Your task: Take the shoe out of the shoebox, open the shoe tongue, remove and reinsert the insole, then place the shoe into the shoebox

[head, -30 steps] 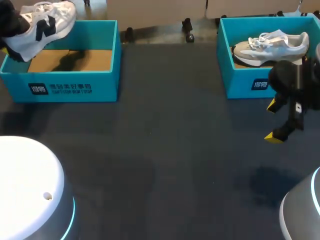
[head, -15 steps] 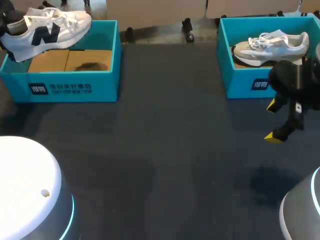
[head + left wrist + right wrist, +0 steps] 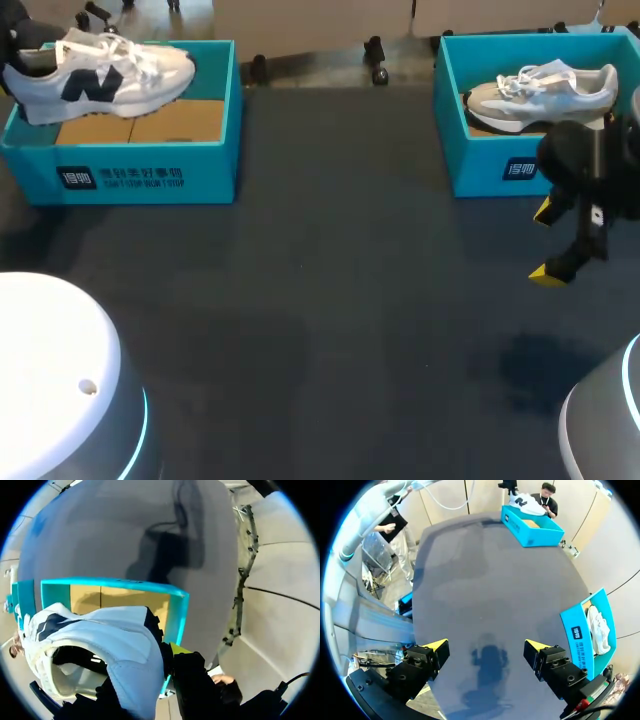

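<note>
A white shoe (image 3: pixel 110 75) with a dark side logo hangs roughly level over the open teal shoebox (image 3: pixel 150 175) at the table's back left. My left gripper (image 3: pixel 20 45) is shut on its heel. In the left wrist view the heel collar (image 3: pixel 125 655) fills the space at my left gripper (image 3: pixel 155 667); one yellow tip lies outside the heel, the other is hidden inside the shoe. The box's brown floor (image 3: pixel 120 600) lies below. My right gripper (image 3: pixel 548 243) hovers open and empty over the table at the right, its yellow tips wide apart (image 3: pixel 486 645).
A second teal shoebox (image 3: pixel 500 165) at the back right holds another pale shoe (image 3: pixel 545 92), just behind my right gripper. Dark tabletop (image 3: pixel 330 300) stretches between the two boxes. White arm bases stand at both front corners.
The left gripper has carried the shoe to the right and slightly down over the box, and the shoe has tipped from toe-up to level. The right arm has not moved.
</note>
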You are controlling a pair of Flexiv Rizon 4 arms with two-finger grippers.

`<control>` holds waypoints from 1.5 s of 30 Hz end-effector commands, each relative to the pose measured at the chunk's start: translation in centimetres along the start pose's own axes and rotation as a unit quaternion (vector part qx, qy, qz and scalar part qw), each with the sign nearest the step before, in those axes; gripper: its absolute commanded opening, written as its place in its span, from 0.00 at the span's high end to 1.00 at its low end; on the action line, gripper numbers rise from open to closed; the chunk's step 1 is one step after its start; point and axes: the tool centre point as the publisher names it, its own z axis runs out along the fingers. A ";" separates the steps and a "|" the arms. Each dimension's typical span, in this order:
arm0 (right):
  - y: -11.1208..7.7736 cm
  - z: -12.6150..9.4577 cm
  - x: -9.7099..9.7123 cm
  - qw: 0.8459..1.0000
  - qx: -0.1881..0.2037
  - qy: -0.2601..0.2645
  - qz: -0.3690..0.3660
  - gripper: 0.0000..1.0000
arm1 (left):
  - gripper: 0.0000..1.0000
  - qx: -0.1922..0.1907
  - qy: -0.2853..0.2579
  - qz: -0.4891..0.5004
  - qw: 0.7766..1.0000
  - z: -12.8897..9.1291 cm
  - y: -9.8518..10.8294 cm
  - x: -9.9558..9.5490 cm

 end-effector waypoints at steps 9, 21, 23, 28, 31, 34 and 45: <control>0.2 0.2 -0.2 1.000 0.002 0.002 0.001 0.00 | 1.00 0.012 0.010 -0.019 1.000 0.0 0.5 -0.3; 0.2 0.2 -0.2 1.000 0.002 0.002 0.001 0.00 | 1.00 0.012 0.010 -0.019 1.000 0.0 0.5 -0.3; 0.2 0.2 -0.2 1.000 0.002 0.002 0.001 0.00 | 1.00 0.012 0.010 -0.019 1.000 0.0 0.5 -0.3; 0.2 0.2 -0.2 1.000 0.002 0.002 0.001 0.00 | 1.00 0.026 0.005 -0.007 1.000 0.3 0.9 -0.4; 0.2 0.2 -0.2 1.000 0.002 0.002 0.001 0.00 | 1.00 0.030 0.008 0.002 1.000 0.8 1.3 -0.5; 0.2 0.2 -0.2 1.000 0.002 0.002 0.001 0.00 | 1.00 0.033 0.008 0.007 0.999 1.4 1.9 -0.6; 0.2 0.2 -0.2 1.000 0.002 0.002 0.001 0.00 | 1.00 0.018 0.011 0.038 0.999 3.8 3.1 -0.9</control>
